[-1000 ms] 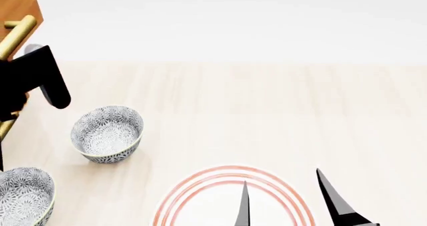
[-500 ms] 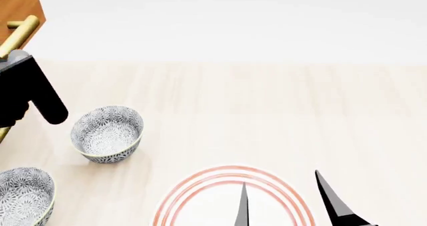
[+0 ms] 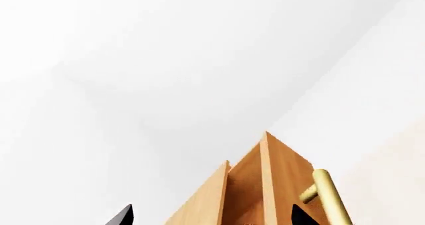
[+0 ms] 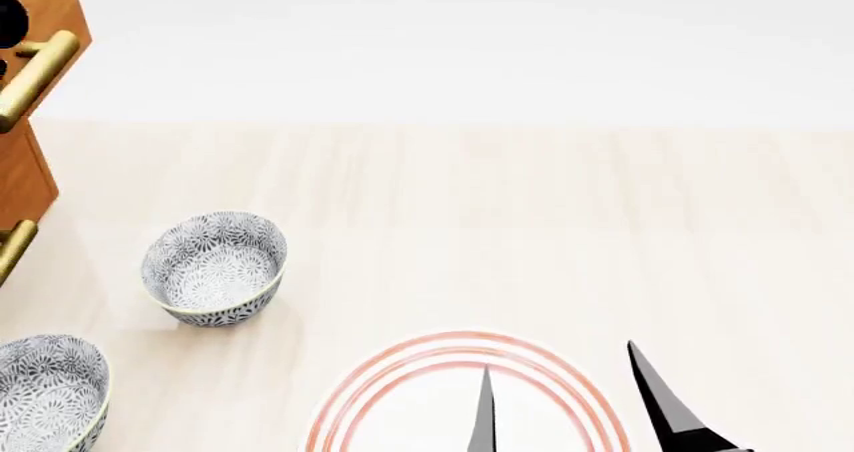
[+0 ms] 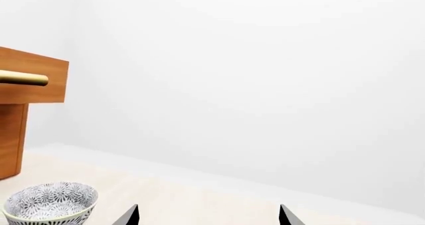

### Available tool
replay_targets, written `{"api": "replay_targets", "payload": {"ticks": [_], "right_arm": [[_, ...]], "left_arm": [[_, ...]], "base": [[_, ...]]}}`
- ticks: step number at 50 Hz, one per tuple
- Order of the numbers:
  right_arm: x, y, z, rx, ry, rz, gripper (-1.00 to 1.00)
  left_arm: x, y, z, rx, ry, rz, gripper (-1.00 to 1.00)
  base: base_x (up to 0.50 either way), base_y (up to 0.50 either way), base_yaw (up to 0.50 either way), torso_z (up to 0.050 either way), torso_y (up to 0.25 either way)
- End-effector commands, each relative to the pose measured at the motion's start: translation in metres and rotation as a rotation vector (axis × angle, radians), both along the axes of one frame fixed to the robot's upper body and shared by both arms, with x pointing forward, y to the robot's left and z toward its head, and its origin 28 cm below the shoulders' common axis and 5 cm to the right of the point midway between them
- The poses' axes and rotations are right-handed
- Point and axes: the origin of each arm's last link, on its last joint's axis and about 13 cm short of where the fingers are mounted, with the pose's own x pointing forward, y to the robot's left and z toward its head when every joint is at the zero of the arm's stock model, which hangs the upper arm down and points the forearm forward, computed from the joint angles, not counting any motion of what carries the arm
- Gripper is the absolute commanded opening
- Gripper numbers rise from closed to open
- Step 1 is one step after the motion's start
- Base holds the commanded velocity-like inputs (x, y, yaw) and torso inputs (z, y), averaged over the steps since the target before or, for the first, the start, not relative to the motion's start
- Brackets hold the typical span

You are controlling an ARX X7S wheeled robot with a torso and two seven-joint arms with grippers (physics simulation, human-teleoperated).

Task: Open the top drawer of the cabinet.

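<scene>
The top drawer (image 4: 40, 12) sits at the far left edge of the head view, its orange-brown front standing out past the cabinet (image 4: 24, 182) body below it, as the right wrist view also shows (image 5: 33, 80). Its brass bar handle (image 4: 34, 67) runs slantwise across the front; in the left wrist view the same handle (image 3: 330, 195) shows beside the drawer's open box (image 3: 249, 185). A second brass handle (image 4: 14, 250) of the lower drawer peeks in below, at the view's edge.

The left gripper (image 3: 211, 216) shows only two dark fingertips in its wrist view, spread apart on either side of the drawer's wall, clasping nothing. A small dark shape at the head view's top-left corner is too cropped to identify.

On the pale wood table (image 4: 534, 192), a patterned grey bowl (image 4: 215, 265) stands near the cabinet, a second bowl (image 4: 51, 392) nearer the robot. The right gripper (image 4: 574, 402) hangs over a red-ringed white plate (image 4: 400, 392), fingers parted and empty
</scene>
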Motion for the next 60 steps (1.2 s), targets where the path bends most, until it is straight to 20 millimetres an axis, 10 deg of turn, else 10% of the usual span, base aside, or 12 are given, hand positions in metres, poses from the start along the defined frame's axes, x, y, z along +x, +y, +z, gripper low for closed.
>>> {"api": "replay_targets", "payload": {"ticks": [1,21,45,60], "right_arm": [[0.000,0.000,0.000,-0.001,0.002,0.002,1.00],[0.001,0.000,0.000,-0.013,0.008,0.003,1.00],[0.001,0.000,0.001,-0.016,0.013,0.008,1.00],[0.001,0.001,-0.001,-0.016,0.016,0.012,1.00]], "left_arm": [[0.005,0.010,0.022,-0.333,0.075,-0.048,1.00],[0.022,0.010,0.030,-1.147,0.293,-0.153,1.00],[0.018,0.031,0.049,-0.978,0.151,0.083,1.00],[0.035,0.028,0.014,-0.883,0.319,0.165,1.00]], "base": [[0.00,0.00,0.00,0.000,0.000],[0.00,0.00,0.00,0.000,0.000],[0.00,0.00,0.00,0.000,0.000],[0.00,0.00,0.00,0.000,0.000]]}}
